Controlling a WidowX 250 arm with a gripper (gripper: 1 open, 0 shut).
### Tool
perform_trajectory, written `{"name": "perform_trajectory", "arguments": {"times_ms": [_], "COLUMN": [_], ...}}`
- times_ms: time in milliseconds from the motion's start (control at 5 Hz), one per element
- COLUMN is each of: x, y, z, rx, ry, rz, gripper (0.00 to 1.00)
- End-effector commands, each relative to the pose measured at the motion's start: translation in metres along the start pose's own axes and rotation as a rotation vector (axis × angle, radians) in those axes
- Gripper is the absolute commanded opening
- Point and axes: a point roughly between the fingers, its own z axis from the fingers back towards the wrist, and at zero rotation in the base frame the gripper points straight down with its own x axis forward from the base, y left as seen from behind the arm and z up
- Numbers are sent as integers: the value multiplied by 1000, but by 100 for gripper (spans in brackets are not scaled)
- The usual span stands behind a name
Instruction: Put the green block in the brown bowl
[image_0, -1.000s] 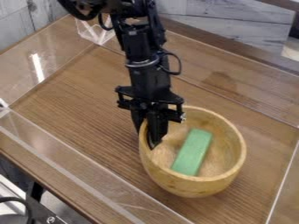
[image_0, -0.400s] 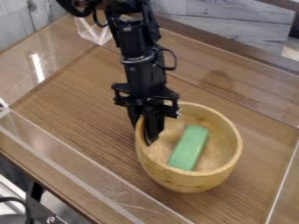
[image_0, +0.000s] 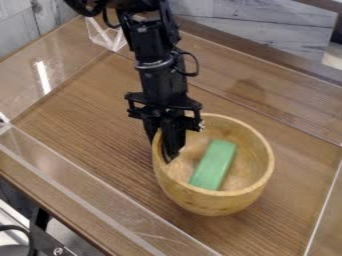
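The brown bowl (image_0: 247, 195) stands on the wooden table, right of centre. Inside it lies the green block (image_0: 213, 164), flat and slanted along the bowl's floor. My gripper (image_0: 174, 153) points steeply down astride the bowl's left rim, to the left of the block. Its fingers are closed on the rim with the bowl's wall between them. The block lies free of the gripper.
A clear plastic wall (image_0: 80, 195) runs along the table's front and left edges. The wood-grain tabletop (image_0: 80, 110) stretches left of the bowl. A pale wall lies behind the table at the top right.
The gripper and the bowl have shifted together slightly toward the upper left of the picture. The green block stays in the bowl. The fingers remain shut.
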Motion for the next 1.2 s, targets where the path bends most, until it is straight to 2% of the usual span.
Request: {"name": "perform_trajectory", "arguments": {"times_ms": [0,1000], "x": [10,9], "y": [0,3], "z": [19,24], "rx": [5,-15], "ry": [-65,-47], "rz": [-23,-17], "gripper": [0,0]}}
